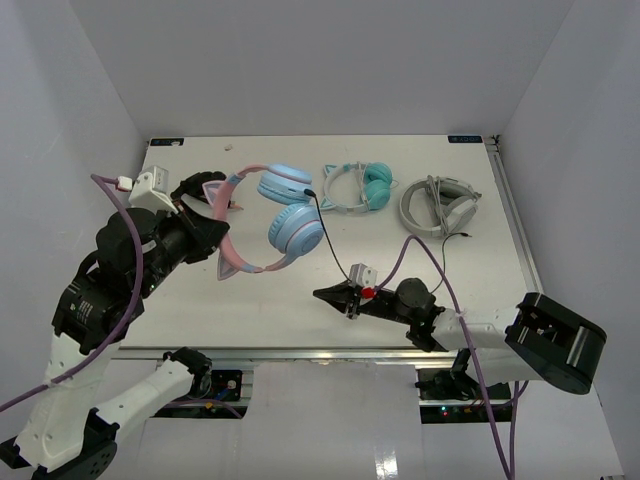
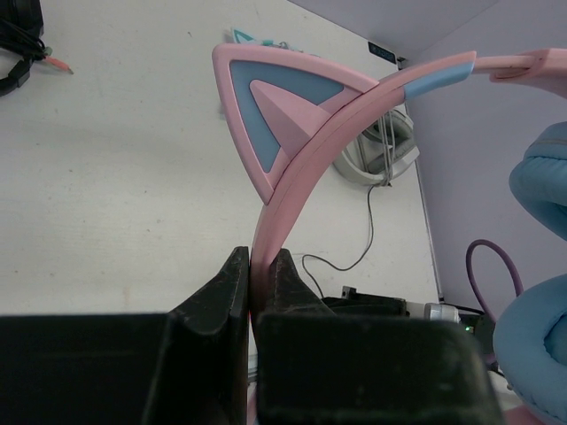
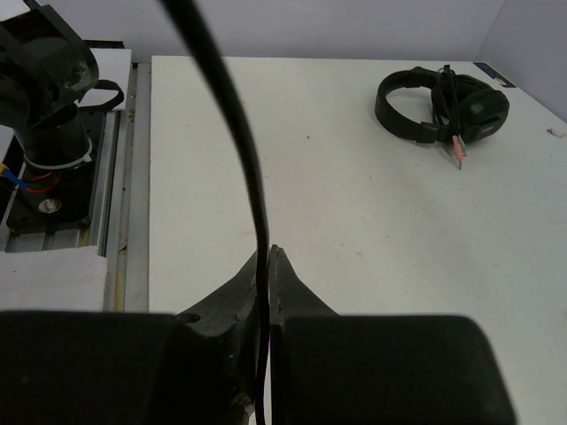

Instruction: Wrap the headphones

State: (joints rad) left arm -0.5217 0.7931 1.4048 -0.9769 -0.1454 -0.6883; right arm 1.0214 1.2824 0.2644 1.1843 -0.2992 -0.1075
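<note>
The headphones have a pink cat-ear headband, light blue ear cups and a thin black cable. They are held up above the left part of the table. My left gripper is shut on the headband, which rises from between its jaws. The cable runs from the ear cups down and right to my right gripper. In the right wrist view the cable passes between the jaws of the right gripper, which is shut on it.
Teal cat-ear headphones and grey-white headphones lie at the back of the white table. Black headphones with coloured plugs lie at the far left. A metal rail runs along the near edge.
</note>
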